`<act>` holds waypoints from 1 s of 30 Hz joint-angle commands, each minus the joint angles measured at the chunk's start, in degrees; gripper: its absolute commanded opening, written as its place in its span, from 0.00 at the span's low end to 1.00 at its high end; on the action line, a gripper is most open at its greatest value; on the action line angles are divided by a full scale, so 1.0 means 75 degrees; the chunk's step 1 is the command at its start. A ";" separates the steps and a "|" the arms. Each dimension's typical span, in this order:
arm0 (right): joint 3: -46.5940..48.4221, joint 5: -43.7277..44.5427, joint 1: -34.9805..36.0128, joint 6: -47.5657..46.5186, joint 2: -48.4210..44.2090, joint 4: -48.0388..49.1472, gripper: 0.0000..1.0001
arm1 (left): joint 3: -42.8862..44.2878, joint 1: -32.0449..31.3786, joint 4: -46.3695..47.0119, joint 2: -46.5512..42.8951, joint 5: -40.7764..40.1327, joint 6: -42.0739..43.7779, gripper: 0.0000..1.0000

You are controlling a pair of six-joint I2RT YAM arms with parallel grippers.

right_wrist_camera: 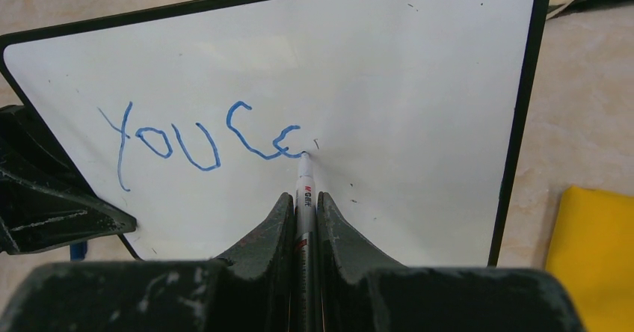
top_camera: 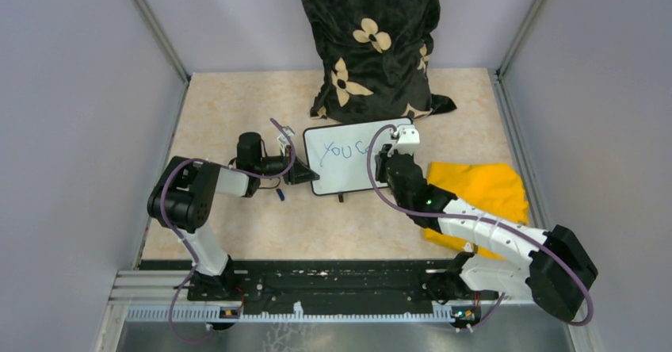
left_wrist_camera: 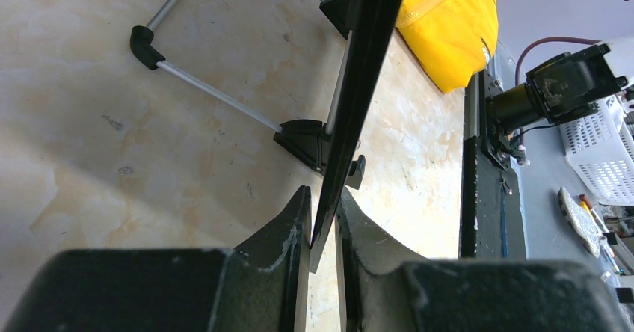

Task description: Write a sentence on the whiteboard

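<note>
The whiteboard (top_camera: 349, 160) stands upright mid-table; it also fills the right wrist view (right_wrist_camera: 389, 85). Blue marker writing (right_wrist_camera: 202, 141) on it reads "You C" plus a part-formed letter. My left gripper (top_camera: 305, 174) is shut on the board's left edge, seen edge-on as a black frame (left_wrist_camera: 359, 93) between the fingers (left_wrist_camera: 288, 227). My right gripper (right_wrist_camera: 304, 201) is shut on a white marker (right_wrist_camera: 305, 190) whose tip touches the board at the end of the writing. In the top view the right gripper (top_camera: 386, 162) covers the board's right part.
A yellow cloth (top_camera: 479, 189) lies right of the board, also in the left wrist view (left_wrist_camera: 448, 25). A black flowered cushion (top_camera: 368, 43) stands behind the board. A small blue object (top_camera: 280, 194) lies near the left gripper. Grey walls enclose the table.
</note>
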 commanded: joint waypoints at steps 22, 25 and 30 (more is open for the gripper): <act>0.0656 0.0182 -0.0098 -0.0360 0.0071 0.0458 0.00 | 0.0089 -0.0026 -0.0219 0.0076 -0.0167 0.0273 0.23; 0.0623 0.0171 -0.0097 -0.0343 0.0101 0.0458 0.00 | 0.0083 -0.0026 -0.0211 0.0076 -0.0167 0.0274 0.23; 0.0531 0.0152 -0.0105 -0.0297 0.0125 0.0472 0.00 | 0.0089 -0.0026 -0.0213 0.0079 -0.0167 0.0263 0.23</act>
